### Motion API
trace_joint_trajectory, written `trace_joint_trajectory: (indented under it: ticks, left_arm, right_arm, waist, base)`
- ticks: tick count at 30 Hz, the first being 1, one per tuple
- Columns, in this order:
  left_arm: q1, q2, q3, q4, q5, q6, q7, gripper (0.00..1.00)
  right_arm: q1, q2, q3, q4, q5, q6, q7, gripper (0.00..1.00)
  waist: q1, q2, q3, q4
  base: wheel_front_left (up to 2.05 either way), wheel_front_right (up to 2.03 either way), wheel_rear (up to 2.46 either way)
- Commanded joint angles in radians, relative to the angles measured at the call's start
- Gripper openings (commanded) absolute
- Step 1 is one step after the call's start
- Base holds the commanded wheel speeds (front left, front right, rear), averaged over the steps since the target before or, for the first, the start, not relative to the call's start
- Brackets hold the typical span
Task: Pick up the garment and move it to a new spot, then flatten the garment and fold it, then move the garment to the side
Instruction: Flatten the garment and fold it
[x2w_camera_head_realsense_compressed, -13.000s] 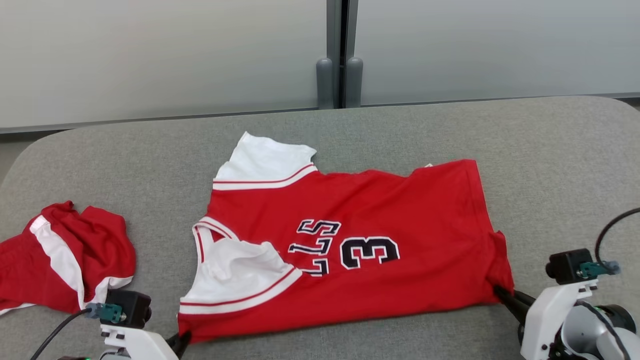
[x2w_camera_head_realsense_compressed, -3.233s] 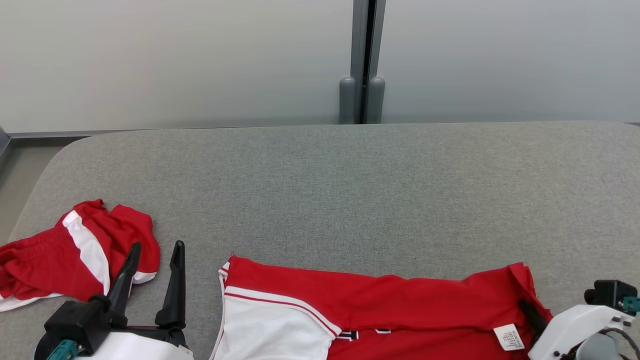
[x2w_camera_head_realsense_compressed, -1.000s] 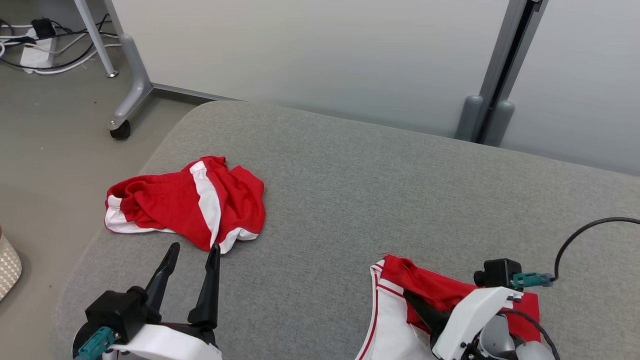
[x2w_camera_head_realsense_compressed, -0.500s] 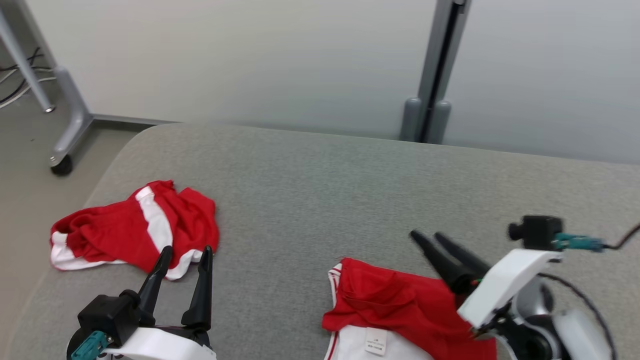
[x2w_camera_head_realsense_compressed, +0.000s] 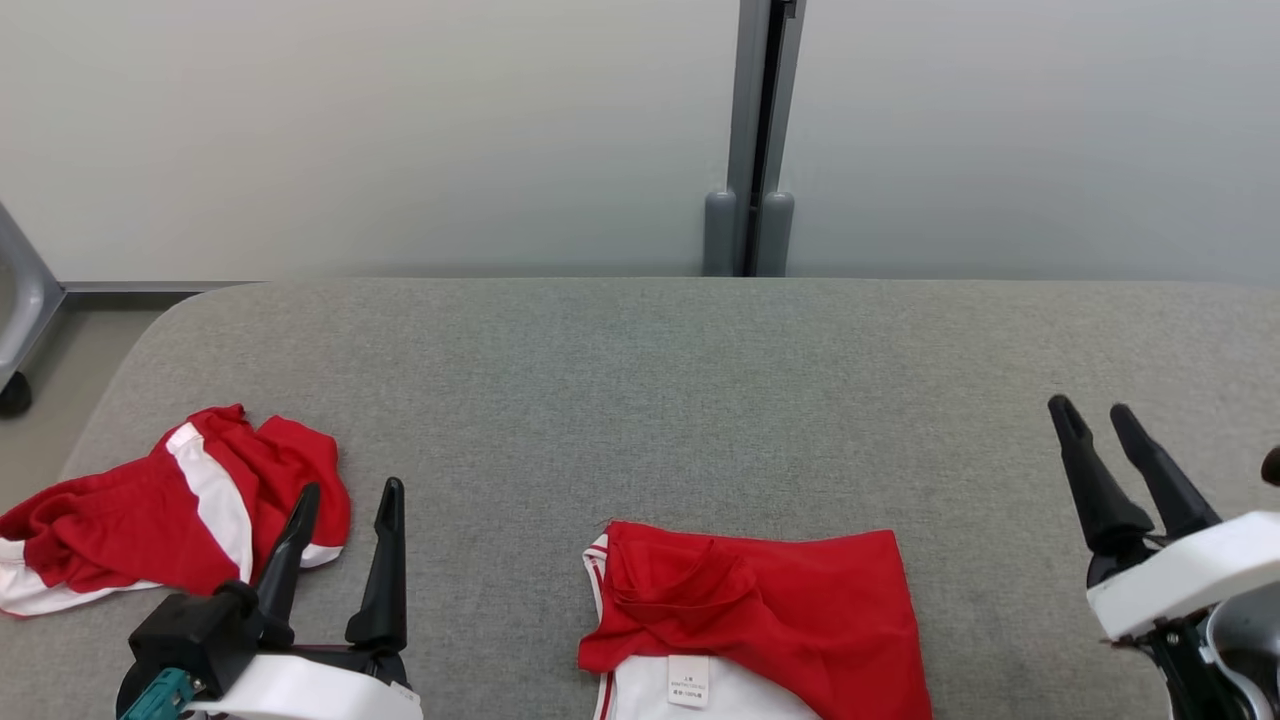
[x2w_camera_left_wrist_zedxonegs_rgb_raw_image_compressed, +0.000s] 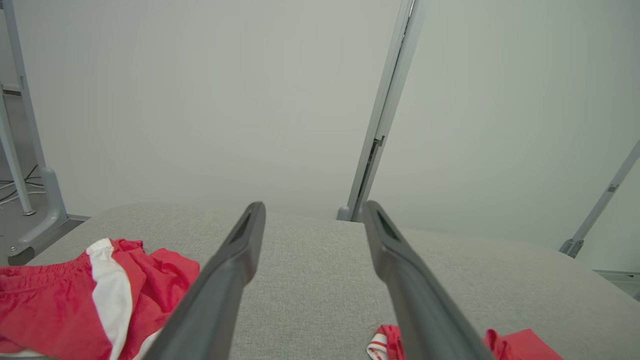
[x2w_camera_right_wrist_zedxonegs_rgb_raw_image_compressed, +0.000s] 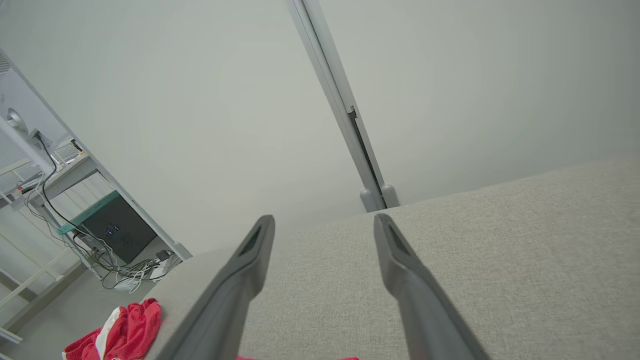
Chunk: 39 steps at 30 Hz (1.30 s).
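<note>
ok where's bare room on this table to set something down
Bare: the far half of the table, and the strip between the jersey and the right tool. Crowded: near left, shorts beside the left tool.

The folded jersey (x2w_camera_head_realsense_compressed: 790, 610) is smooth, matt red cloth with a white panel; its sewn-in label (x2w_camera_head_realsense_compressed: 687, 680) looks like matt white fabric. Under it the table cover (x2w_camera_head_realsense_compressed: 640, 380) is coarse grey weave. Left of the jersey, crumpled shorts (x2w_camera_head_realsense_compressed: 150, 520) share that cloth. Behind it stands a post (x2w_camera_head_realsense_compressed: 760, 120) of matt grey metal
</note>
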Motion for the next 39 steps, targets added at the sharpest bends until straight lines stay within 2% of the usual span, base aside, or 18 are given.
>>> trace_joint_trajectory:
  ticks: [1,8,10,11,18,24,27,31,39]
  left_arm:
    - [0.008,0.003,0.008,-0.001,0.008,0.003,-0.006,1.0]
    - [0.009,0.003,0.011,-0.003,0.009,-0.001,-0.009,1.0]
    - [0.009,0.002,0.01,-0.001,0.009,-0.003,-0.01,1.0]
    - [0.008,0.001,0.01,0.0,0.008,-0.004,-0.01,1.0]
    - [-0.009,-0.003,-0.001,0.008,0.008,-0.009,-0.003,1.0]
    - [-0.016,0.002,-0.008,0.012,0.008,-0.01,0.008,1.0]
    - [-0.017,0.005,-0.009,0.01,0.009,-0.006,0.012,1.0]
    - [-0.012,0.012,-0.008,0.005,0.008,-0.005,0.017,1.0]
    - [0.004,0.017,-0.003,-0.001,0.002,0.006,0.019,1.0]
  right_arm:
    - [0.02,0.006,-0.009,0.002,-0.014,0.001,-0.011,1.0]
    - [0.031,0.021,-0.004,0.023,-0.061,0.001,-0.012,1.0]
    - [0.017,0.026,0.01,0.048,-0.073,0.001,-0.003,0.05]
    - [0.011,0.027,0.02,0.067,-0.078,0.001,0.004,0.0]
    - [-0.048,0.046,0.127,0.29,-0.053,0.001,0.074,0.0]
    - [-0.098,0.084,0.22,0.484,0.041,0.0,0.087,0.0]
    - [-0.115,0.101,0.275,0.54,0.095,0.001,0.084,0.0]
    - [-0.123,0.112,0.368,0.565,0.158,0.001,0.097,0.0]
    - [-0.075,0.121,0.55,0.492,0.279,0.001,0.168,0.0]
  waist:
    - [0.0,0.0,0.002,-0.008]
    - [0.0,0.0,0.008,-0.017]
    - [0.0,0.0,0.009,-0.013]
    - [0.0,0.0,0.01,-0.01]
    - [0.0,0.0,0.013,0.047]
    - [0.0,0.0,0.012,0.122]
    - [0.0,0.0,0.01,0.154]
    - [0.0,0.0,0.005,0.182]
    - [0.0,0.0,0.003,0.183]
  base:
    - [0.0,0.0,0.0]
    - [0.0,0.0,0.0]
    - [0.0,0.0,0.0]
    - [0.0,0.0,0.0]
    - [0.0,0.0,0.0]
    - [0.0,0.0,0.0]
    - [0.0,0.0,0.0]
    - [0.0,0.0,0.0]
    - [0.0,0.0,0.0]
